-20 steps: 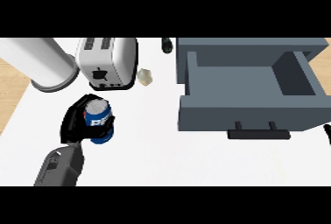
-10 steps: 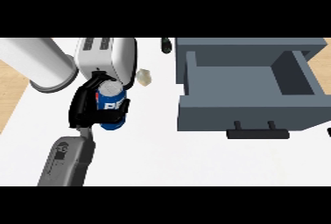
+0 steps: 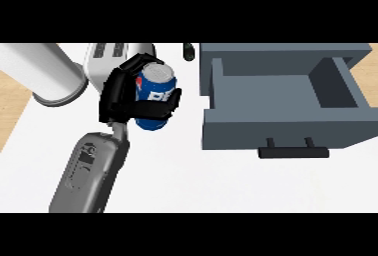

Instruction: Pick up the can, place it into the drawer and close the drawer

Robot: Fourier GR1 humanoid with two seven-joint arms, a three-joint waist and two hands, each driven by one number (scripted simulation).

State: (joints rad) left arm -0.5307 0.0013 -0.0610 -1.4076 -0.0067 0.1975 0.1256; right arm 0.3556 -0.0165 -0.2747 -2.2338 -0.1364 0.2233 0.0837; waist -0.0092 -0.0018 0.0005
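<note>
While black left hand (image 3: pixel 117 100) curls round blue cylindrical metal can (image 3: pixel 156 100), pick-up judged done or nearly so. Placing in drawer and closing drawer remain. Can lies left of grey box-shaped drawer (image 3: pixel 280 134), apart from it, just near side of white toaster (image 3: pixel 107 52). Drawer stands pulled out, can not yet inside. Can's long axis runs roughly upright: silver lid facing up, base down. Right hand out of view.

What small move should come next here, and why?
Probably carry the blue can rightward over the drawer: the left hand is curled round the can, and the drawer stands open to its right with the can not yet inside.
</note>
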